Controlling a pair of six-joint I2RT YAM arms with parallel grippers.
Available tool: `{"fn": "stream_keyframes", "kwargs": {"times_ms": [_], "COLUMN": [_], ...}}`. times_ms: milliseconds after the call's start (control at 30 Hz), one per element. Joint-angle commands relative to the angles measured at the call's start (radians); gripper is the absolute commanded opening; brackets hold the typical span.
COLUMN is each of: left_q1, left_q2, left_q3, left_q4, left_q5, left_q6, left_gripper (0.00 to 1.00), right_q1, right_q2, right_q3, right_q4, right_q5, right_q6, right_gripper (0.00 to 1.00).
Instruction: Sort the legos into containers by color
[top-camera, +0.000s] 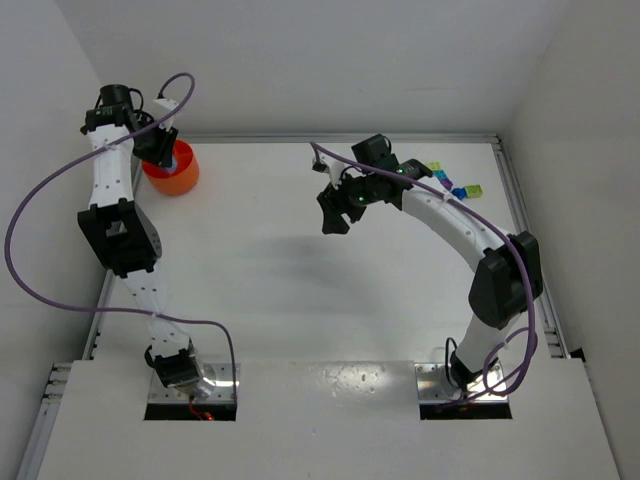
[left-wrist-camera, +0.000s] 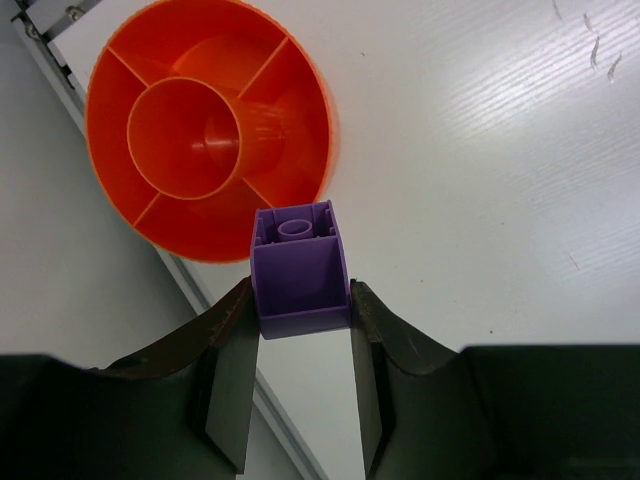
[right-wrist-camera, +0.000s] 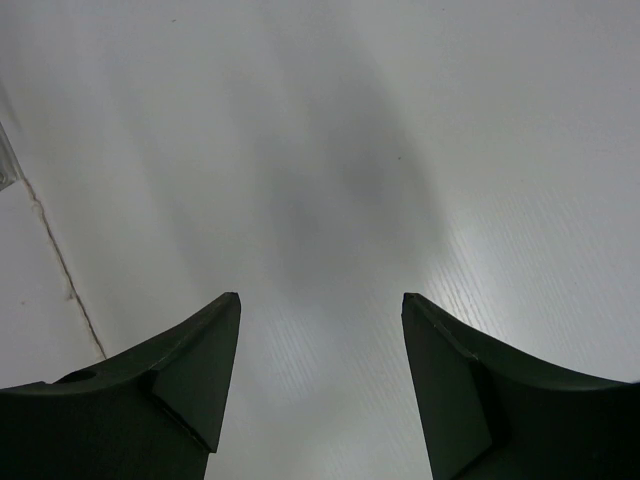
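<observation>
Small purple plastic lego brick (left-wrist-camera: 298, 270): clamped between the fingers of the left gripper (left-wrist-camera: 300, 305), hollow underside showing, hanging just at the near rim of the round orange plastic bowl (left-wrist-camera: 285, 110). The bowl sits at the far left corner of the white table (right-wrist-camera: 450, 120) and is divided into a centre well and outer segments; no bricks seen inside.

Step, as I read it: delivering purple. Next calls for a nudge over one segment, then release.

Right gripper (right-wrist-camera: 320, 300): fingers apart, holding nothing. Loose bricks (top-camera: 475, 189) lie far right.
</observation>
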Motion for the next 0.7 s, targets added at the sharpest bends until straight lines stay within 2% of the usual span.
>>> {"fn": "stream_keyframes", "kwargs": {"times_ms": [0,667], "left_q1": [0.007,-0.050], "left_q2": [0.010,0.086], "left_q3": [0.053,0.071], "left_q4": [0.070,0.127], "left_q5": [0.004,-0.046], "left_q6": [-0.034,-0.057], "left_gripper": [0.11,0.13], "right_q1": [-0.007,-0.007], "right_q2": [-0.001,0.017], "right_q3": [0.027,0.037], "right_q4": [0.036,0.036], "right_q5": [-0.030,-0.021], "right_q6": [0.009,0.000], "right_gripper": [0.66,0.66]}}
